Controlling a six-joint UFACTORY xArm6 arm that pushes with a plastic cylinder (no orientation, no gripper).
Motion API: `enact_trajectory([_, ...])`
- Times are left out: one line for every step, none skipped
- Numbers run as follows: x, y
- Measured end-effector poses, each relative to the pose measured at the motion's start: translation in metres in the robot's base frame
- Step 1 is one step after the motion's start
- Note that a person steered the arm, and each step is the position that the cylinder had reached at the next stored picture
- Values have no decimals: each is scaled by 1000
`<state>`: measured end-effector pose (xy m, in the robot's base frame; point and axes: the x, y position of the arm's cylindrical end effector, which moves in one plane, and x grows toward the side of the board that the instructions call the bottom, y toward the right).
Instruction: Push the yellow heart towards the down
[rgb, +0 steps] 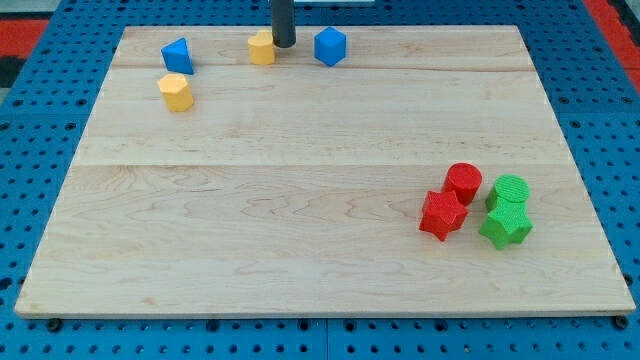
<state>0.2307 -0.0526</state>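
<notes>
Pale wooden table (320, 150) on blue pegboard (30, 200). Yellow heart (261, 48) near far edge, touching my tip (284, 44) at its right. My gripper looks like a rod. Red and green blocks near right corner.

A pale wooden bench (320, 130) of joined planks fills most of the view. Around it lies a blue perforated surface (40, 110), with red patches at the top left corner (25, 25) and top right corner (612, 18).
</notes>
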Motion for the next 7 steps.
enact_trajectory([17,-5])
enact_trajectory([21,2])
enact_trajectory([9,4])
enact_trajectory([-13,7])
enact_trajectory([-39,6])
enact_trajectory([-35,-19])
enact_trajectory([-12,-27])
